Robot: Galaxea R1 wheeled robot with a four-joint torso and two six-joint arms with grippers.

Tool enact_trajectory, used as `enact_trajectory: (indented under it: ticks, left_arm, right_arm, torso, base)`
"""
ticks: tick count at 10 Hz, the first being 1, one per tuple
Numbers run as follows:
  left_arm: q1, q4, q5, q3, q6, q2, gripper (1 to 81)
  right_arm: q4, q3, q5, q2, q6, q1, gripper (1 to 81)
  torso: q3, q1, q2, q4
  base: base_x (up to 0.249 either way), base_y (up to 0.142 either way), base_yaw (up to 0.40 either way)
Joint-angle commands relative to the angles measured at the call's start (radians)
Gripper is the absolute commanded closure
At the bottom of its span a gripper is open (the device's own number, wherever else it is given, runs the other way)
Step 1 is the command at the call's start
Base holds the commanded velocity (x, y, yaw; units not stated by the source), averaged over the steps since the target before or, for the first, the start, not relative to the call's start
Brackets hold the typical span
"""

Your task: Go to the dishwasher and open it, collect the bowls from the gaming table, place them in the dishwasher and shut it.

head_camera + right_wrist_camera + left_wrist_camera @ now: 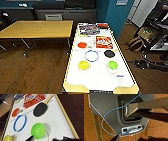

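The gaming table [100, 80] has a glossy white top and a yellow rim and stretches away right in front of me. On it stand a green bowl [113, 65] [37, 130] and a yellow bowl [83, 65] [7, 138], one on either side of the near half. My right gripper [48, 139] hangs open well short of the green bowl, touching nothing. My left gripper [130, 139] is open over the wooden floor, next to my own grey base. The dishwasher is out of view.
A blue ring [91, 55], a red paddle [82, 45], a black paddle [109, 53] and a red box [104, 41] lie further along the table. A wooden table [37, 28] stands to the left. Chairs and dark gear [150, 50] crowd the right.
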Motion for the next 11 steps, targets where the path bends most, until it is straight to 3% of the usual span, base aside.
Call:
enact_trajectory:
  ticks: [1, 3, 5, 11]
  left_arm:
    - [-0.003, -0.009, 0.075, 0.005, 0.002, 0.003, 1.0]
    - [-0.006, -0.009, 0.076, 0.005, 0.002, 0.005, 1.0]
    - [-0.007, -0.009, 0.076, 0.005, 0.002, 0.005, 1.0]
    - [-0.012, -0.009, 0.076, 0.005, 0.002, 0.005, 1.0]
  right_arm:
    - [0.016, -0.047, -0.012, -0.015, 0.011, 0.142, 1.0]
    - [0.016, -0.087, -0.012, 0.001, 0.037, 0.157, 1.0]
    - [0.012, -0.122, -0.012, 0.011, 0.102, 0.174, 1.0]
    - [0.009, -0.197, -0.009, 0.143, 0.109, 0.163, 1.0]
  torso:
    - [0.001, 0.000, 0.000, 0.000]
    - [-0.004, 0.000, 0.001, 0.000]
    - [-0.004, 0.000, 0.001, 0.000]
    - [-0.004, 0.001, 0.001, 0.000]
  base:
    - [0.000, 0.000, 0.000]
    - [0.000, 0.000, 0.000]
    - [0.000, 0.000, 0.000]
    - [0.000, 0.000, 0.000]
